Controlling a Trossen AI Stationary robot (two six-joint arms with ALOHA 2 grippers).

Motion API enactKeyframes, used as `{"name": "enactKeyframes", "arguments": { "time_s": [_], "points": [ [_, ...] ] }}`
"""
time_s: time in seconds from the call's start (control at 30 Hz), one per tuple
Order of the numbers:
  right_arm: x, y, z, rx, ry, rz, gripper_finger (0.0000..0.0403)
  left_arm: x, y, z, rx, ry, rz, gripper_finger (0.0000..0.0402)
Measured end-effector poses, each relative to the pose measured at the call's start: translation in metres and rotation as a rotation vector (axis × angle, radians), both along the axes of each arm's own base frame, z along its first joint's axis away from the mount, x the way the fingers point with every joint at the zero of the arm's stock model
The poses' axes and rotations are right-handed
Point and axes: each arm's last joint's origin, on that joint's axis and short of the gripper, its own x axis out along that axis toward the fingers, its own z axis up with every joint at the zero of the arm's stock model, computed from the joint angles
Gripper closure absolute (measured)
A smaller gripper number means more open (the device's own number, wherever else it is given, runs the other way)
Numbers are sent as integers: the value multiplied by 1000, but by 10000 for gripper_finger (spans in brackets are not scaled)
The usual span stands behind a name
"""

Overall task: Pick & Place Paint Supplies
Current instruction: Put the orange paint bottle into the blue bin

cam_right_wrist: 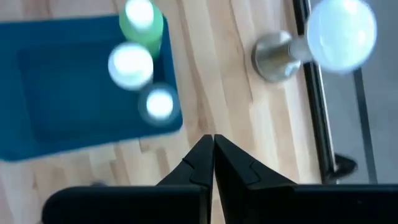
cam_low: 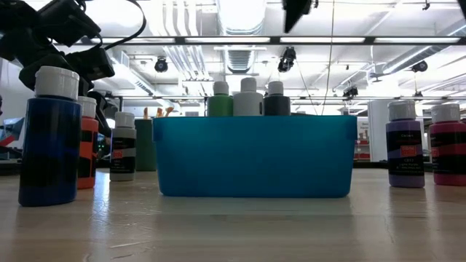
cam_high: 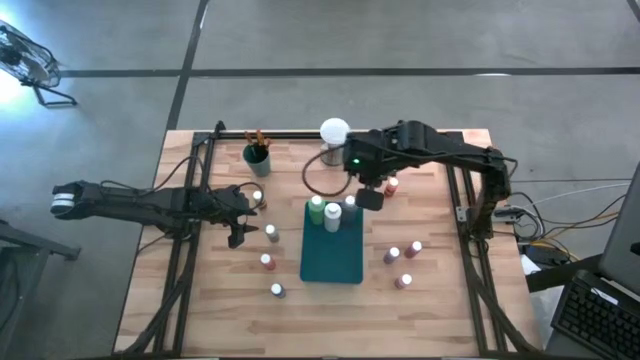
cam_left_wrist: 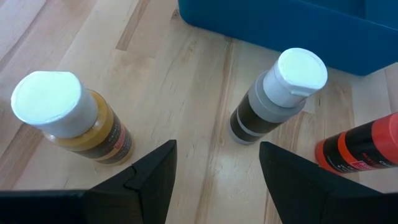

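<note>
- Three white-capped bottles [cam_high: 331, 211], green, white and dark, stand upright in the tray's far end, I see.
- Other bottles [cam_high: 270, 233] stand scattered on the tabletop.
- Brushes [cam_high: 256, 140] upright in a cup.

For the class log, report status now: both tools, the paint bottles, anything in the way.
Left tool open, over loose bottles. Right tool shut, empty, beside teal tray. Three bottles stand in tray. Nothing blocking.

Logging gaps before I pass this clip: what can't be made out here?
- Tray floor: low view, its front wall hides it.
- Bottle colours: right wrist view, blurred.
- Orange bottle: left wrist view, cut by edge.
- Right gripper, shut: low view shows only a tip.
</note>
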Motion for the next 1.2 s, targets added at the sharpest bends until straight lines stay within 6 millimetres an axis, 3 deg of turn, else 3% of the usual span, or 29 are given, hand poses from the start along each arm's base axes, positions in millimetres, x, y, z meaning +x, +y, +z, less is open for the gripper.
{"name": "enactKeyframes", "arguments": {
  "time_s": [0.2,0.4,0.53,0.77,0.97,1.2],
  "points": [
    [-39,-5,-4,29,18,-98,380,0,0,0,0,0,0,167],
    [-69,-34,-22,198,-88,-190,344,0,0,0,0,0,0,167],
    [-76,-51,-38,278,-138,-233,321,0,0,0,0,0,0,167],
    [-76,-55,-46,261,-116,-196,288,0,0,0,0,0,0,167],
    [-80,-57,-67,193,-13,-261,263,0,0,0,0,0,0,167],
    [-85,-57,-97,193,113,-200,243,0,0,0,0,0,0,167]
  ]
}}
